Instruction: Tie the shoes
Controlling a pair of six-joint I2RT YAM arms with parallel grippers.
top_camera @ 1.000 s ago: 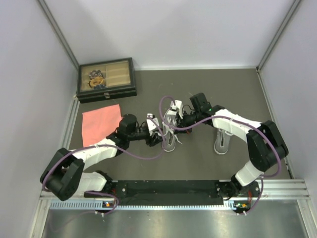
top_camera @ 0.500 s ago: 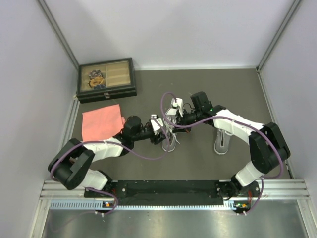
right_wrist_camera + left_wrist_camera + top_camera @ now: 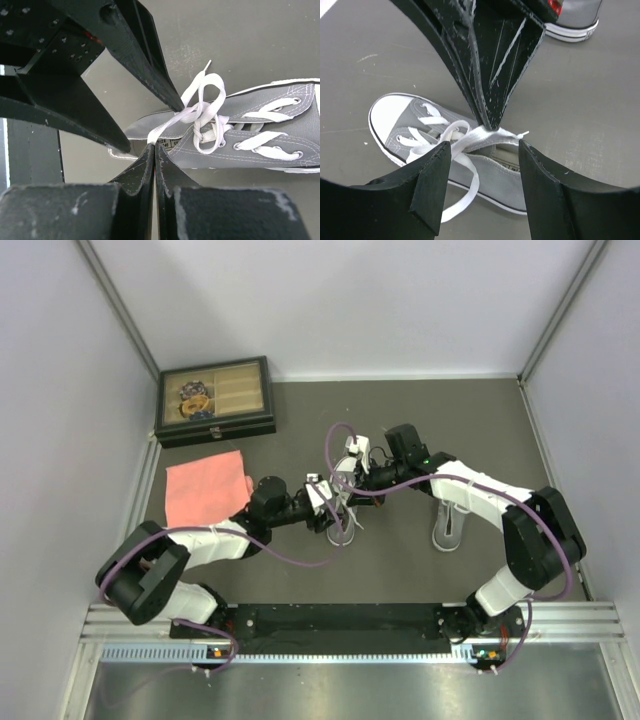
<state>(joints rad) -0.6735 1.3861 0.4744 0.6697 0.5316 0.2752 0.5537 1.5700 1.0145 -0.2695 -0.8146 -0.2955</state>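
Observation:
One grey shoe (image 3: 343, 530) lies mid-table under both grippers; in the left wrist view its grey side (image 3: 505, 180) and white toe cap show. My right gripper (image 3: 153, 146) is shut on the end of a white lace (image 3: 172, 120) and holds it taut above the shoe's opening, with a loose knot and loop (image 3: 205, 107) over the eyelets. My left gripper (image 3: 484, 145) is open, with one jaw on each side of that taut lace (image 3: 465, 137), not touching it. In the top view the left gripper (image 3: 325, 502) and right gripper (image 3: 346, 483) meet tip to tip. The second shoe (image 3: 447, 525) stands to the right.
A dark box with a glass lid (image 3: 214, 400) sits at the back left. A pink folded cloth (image 3: 203, 488) lies behind the left arm. The second shoe's heel shows in the left wrist view (image 3: 572, 20). Grey walls enclose the table.
My left arm has reached right, bringing its open gripper up to the lace held by the right gripper. The right gripper has risen slightly while holding the lace.

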